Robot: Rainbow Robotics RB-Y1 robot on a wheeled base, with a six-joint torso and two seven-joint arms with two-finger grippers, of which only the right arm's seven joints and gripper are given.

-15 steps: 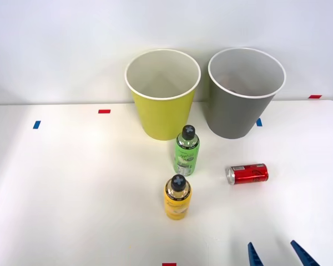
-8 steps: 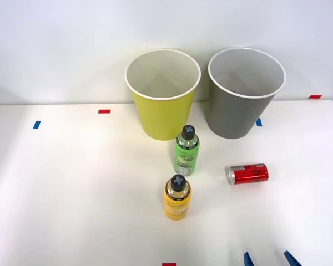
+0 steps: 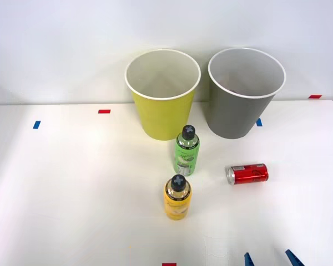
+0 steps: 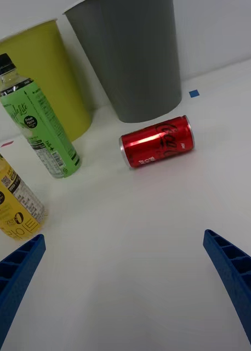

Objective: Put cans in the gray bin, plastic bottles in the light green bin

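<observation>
My right gripper (image 3: 268, 259) hangs low over the white table (image 3: 72, 194), jaws spread wide and empty. Ahead, the red can (image 4: 157, 141), with Coca-Cola script, lies on its side, long axis crosswise, silver top toward the two upright bottles (image 3: 186, 151), near the gray bin (image 3: 238, 111) and light green bin (image 3: 162, 111) beyond.

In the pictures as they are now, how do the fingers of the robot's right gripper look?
The right gripper has two fingers of bright blue, plastic-looking material. Each narrows to a wedge-shaped tip, and its inner face is smooth, with ribbed hollows behind it. In the front view only the two pointed blue tips show. No cable or marking is visible on them.
</observation>
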